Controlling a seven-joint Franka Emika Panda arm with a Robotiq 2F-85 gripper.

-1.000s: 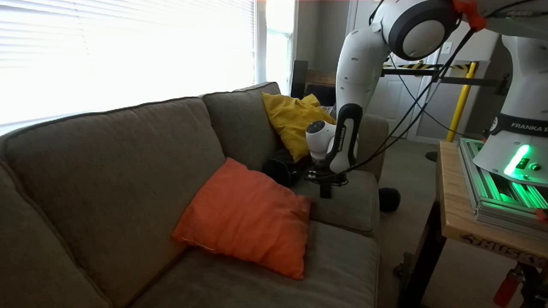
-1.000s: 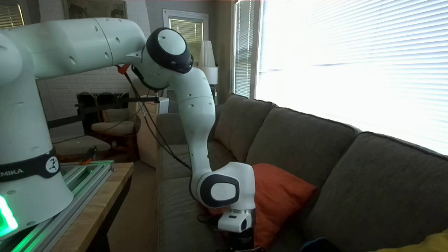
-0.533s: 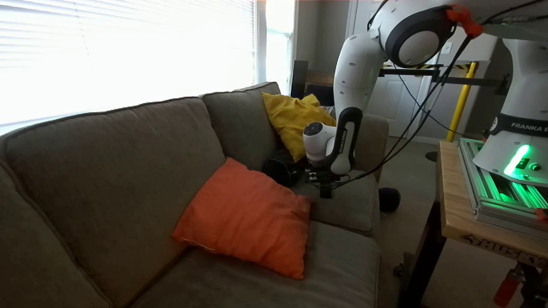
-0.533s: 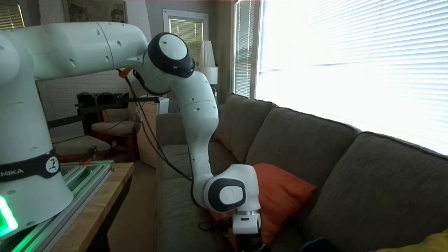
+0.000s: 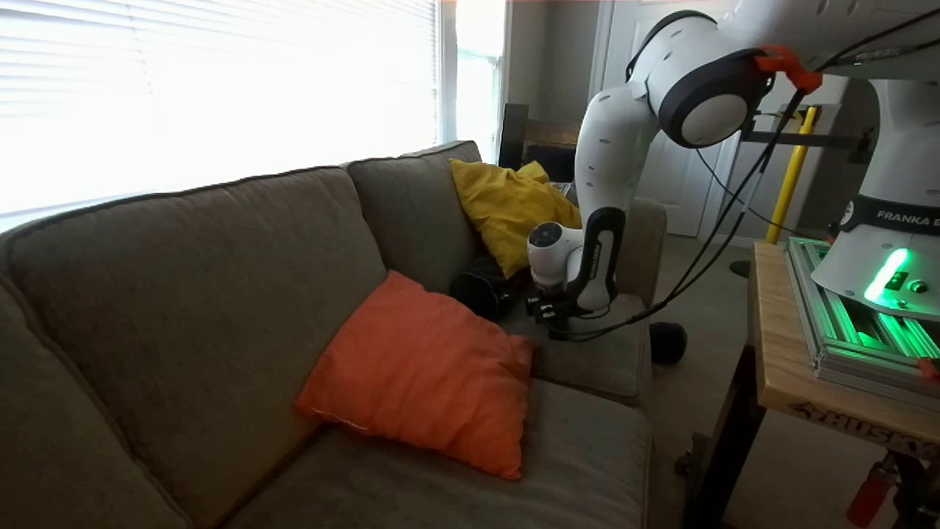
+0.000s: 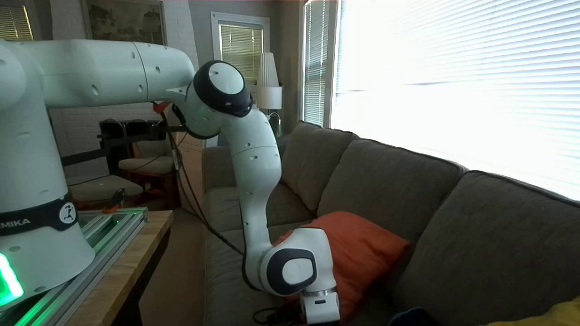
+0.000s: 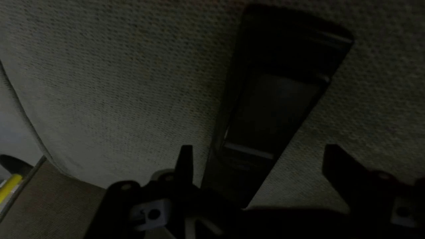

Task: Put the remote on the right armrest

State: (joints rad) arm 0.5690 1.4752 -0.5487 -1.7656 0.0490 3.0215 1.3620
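Note:
The remote (image 7: 272,103), a dark slim handset, lies on the grey-brown seat fabric in the wrist view, slanting up to the right. My gripper (image 7: 259,146) is open, with one fingertip to each side of the remote's lower part, apart from it. In an exterior view the gripper (image 5: 556,327) is low over the far seat; the remote is hidden in both exterior views. The right armrest (image 5: 642,239), on the robot's right as it faces the sofa, stands beyond the gripper, partly hidden behind my arm. The armrest at the sofa's opposite end (image 6: 221,167) also shows.
An orange cushion (image 5: 426,375) lies on the seat near the gripper. A yellow cushion (image 5: 507,209) leans by the right armrest, with a dark object (image 5: 477,290) beside it. Cables (image 5: 705,257) hang from my arm. The wooden workbench (image 5: 765,323) stands in front of the sofa.
My arm has come down: its elbow and hand are lower in both exterior views, and the gripper has sunk closer to the seat. The cushions have not moved.

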